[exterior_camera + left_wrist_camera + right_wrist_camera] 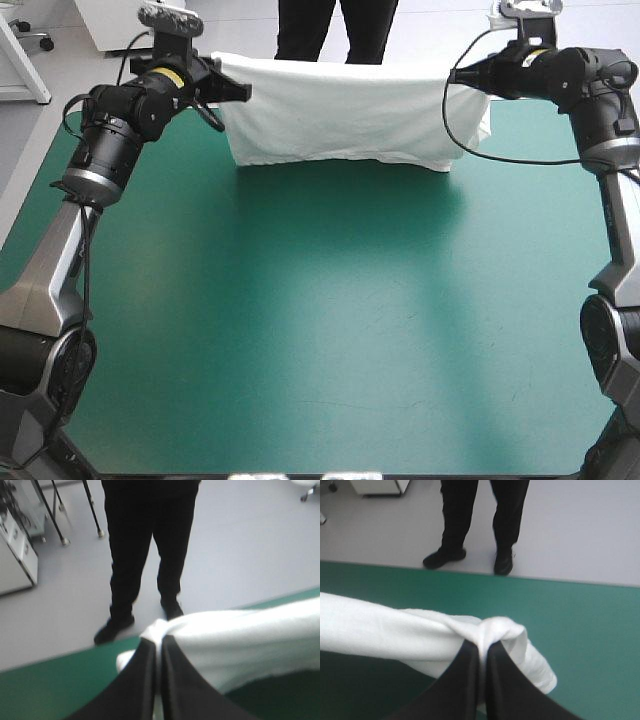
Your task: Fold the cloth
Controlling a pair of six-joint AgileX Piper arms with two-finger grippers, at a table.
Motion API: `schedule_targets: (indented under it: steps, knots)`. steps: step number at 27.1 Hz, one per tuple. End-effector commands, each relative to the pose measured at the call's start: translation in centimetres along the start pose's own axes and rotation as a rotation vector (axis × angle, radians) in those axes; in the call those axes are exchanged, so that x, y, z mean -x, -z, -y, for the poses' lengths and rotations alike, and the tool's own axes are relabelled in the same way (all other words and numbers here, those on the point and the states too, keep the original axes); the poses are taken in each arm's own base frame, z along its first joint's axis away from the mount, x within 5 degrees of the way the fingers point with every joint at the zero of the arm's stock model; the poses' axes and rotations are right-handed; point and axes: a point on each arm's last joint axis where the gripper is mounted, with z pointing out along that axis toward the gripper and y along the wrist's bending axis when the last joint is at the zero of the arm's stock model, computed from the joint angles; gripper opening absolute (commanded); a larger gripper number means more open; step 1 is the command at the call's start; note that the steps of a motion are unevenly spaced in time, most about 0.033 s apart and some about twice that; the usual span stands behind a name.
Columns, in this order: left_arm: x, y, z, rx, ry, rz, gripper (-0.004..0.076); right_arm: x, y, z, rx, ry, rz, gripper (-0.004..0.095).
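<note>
Left wrist view: the left jaws are pressed all but together, pinching a bunched corner of the T-shirt (240,640); the right wrist view shows the right jaws pinching the opposite corner in the same way. Inward from both grips, the T-shirt spans the gap as a raised band. Its long axis runs parallel to the far edge of the counter (330,330), and its free lower edge hangs below the jaws. Neither side is nearer than the other, so laying it down probably calls for matched travel toward the near edge.
</note>
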Motion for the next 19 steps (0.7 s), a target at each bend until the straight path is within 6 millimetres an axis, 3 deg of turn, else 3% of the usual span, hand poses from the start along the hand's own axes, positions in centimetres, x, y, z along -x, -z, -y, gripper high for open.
schedule_targets:
  steps: [1,4,7,16,19]
  knots:
    - [-2.5,0.4,-0.5,-0.021,0.08,-0.103,-0.0009,-1.1,1.0,1.2,0.063,-0.075,-0.046,-0.0016]
    - [-7.2,0.0,-0.6,-0.035,0.114,-0.294,-0.0009,-4.7,0.2,1.6,0.077,-0.097,-0.208,-0.0015]
    - [-11.0,1.0,-0.2,-0.043,0.122,-0.42,-0.0009,-8.6,0.0,1.5,0.089,-0.118,-0.329,-0.0015]
    - [-18.9,6.6,1.8,-0.118,0.178,-0.664,-0.0009,-18.4,2.4,-0.8,0.12,-0.115,-0.582,-0.0015]
    - [-20.4,8.1,2.1,-0.122,0.181,-0.699,-0.0009,-20.1,3.2,-1.6,0.11,-0.063,-0.648,-0.0015]
